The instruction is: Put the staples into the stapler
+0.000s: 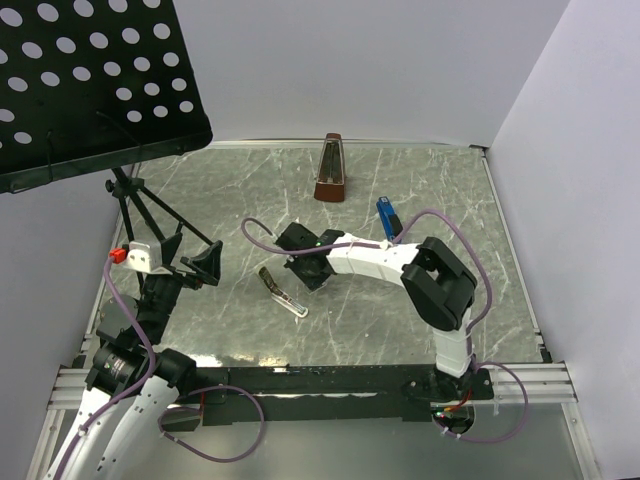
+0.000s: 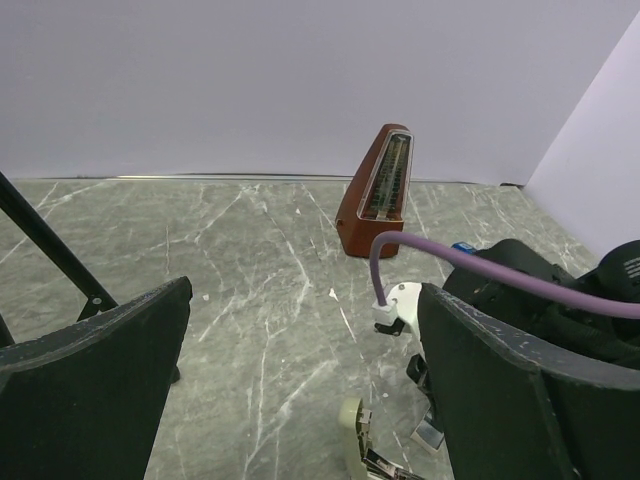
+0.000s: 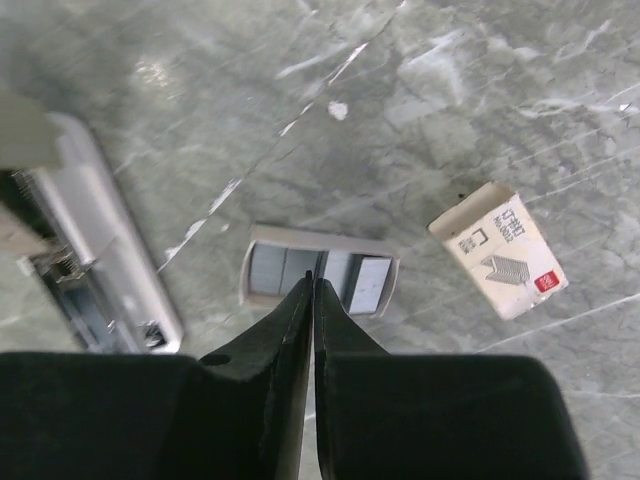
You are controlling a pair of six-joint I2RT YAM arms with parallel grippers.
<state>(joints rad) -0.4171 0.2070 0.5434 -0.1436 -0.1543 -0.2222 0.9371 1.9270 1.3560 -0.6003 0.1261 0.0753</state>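
Staples (image 3: 280, 275) first: where did they lie from the right gripper (image 3: 312, 285)?

Straight under its tips. The grey inner tray sat open on the table (image 3: 480, 90), strips showing, and the two fingers stood across its middle.

And the fingers themselves?

Drawn together to a hairline slit. Whether a strip was nipped between them I could not tell; the black pads hid the spot.

Long axis?

The tray ran side to side in the wrist view, so the slit crossed it at about a right angle. The stapler (image 3: 95, 240) lay open just to the left of the tray, not touching it, its magazine channel slanting down and to the right. My judgement: any carry would go leftward, and a strip would need turning to line up with that channel.

Which arm was nearer?

The right, plainly. The left gripper (image 2: 305, 295) hung well apart near the legs of the music stand (image 1: 90, 80), jaws wide, holding nothing.

Any writing?

Only on the box sleeve (image 3: 497, 250), lying apart to the right of the tray: dark Chinese characters, a drawing of staple strips, a small red mark at one corner. Too small for me to read.
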